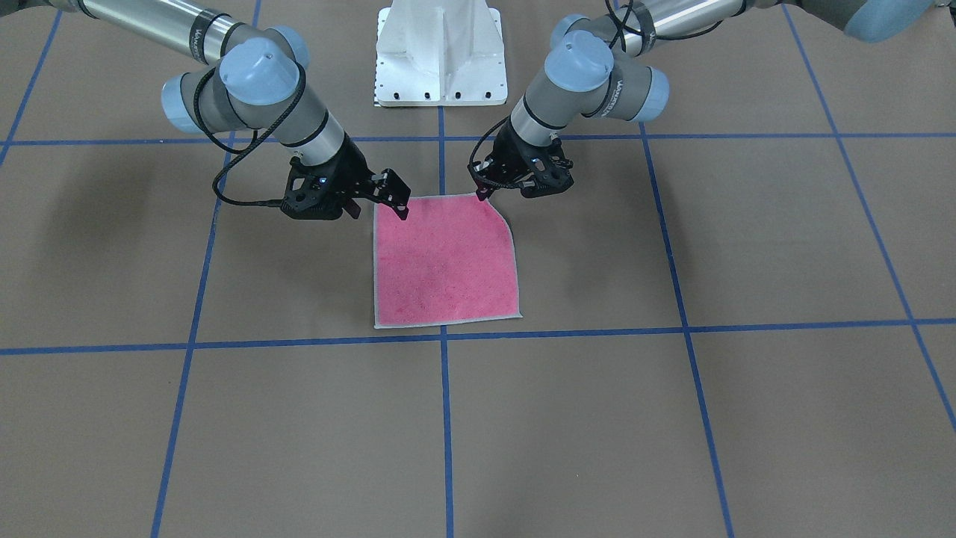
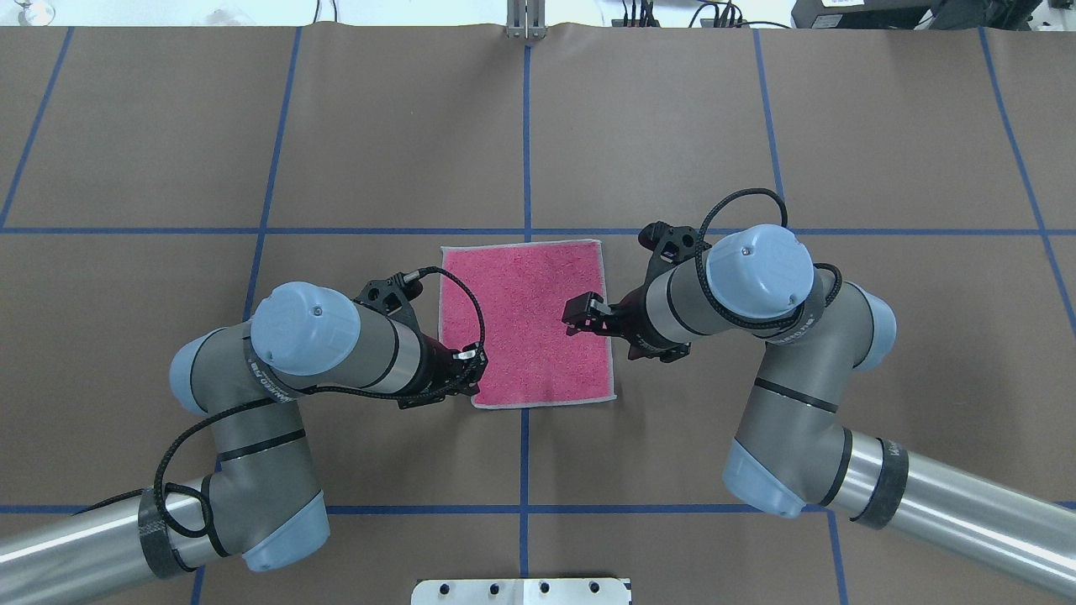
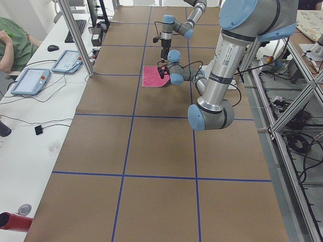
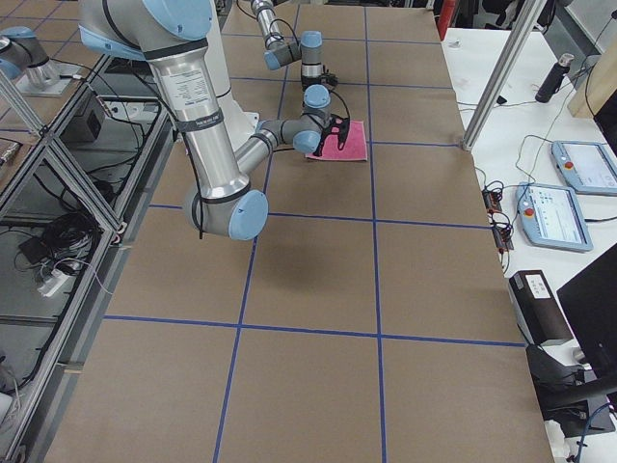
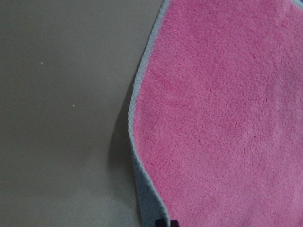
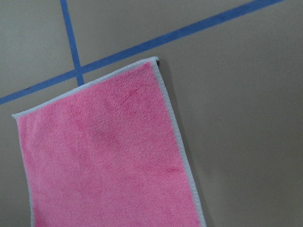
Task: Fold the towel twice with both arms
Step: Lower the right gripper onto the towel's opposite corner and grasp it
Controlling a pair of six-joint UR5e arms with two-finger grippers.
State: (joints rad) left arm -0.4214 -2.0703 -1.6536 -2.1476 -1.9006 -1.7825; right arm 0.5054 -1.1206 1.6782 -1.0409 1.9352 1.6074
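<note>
Pink terry on its upper face, with a light grey stitched border, the small square towel (image 1: 445,261) lies spread in a single layer on the brown paper-covered worktop (image 1: 672,418), so by my reading neither fold is made yet. Its two corners on the robot's side are at the fingers. The left gripper (image 1: 482,188) looks pinched shut on its corner, which is lifted and curling; the left wrist view shows that edge raised off the paper. The right gripper (image 1: 403,208) has its fingers over the other corner, open and not yet closed on it. Beyond the fingers the towel's far edge rests beside a blue tape gridline (image 1: 567,333). Behind them stands the white bolted pedestal (image 1: 441,56). Nothing blocks the fold.
</note>
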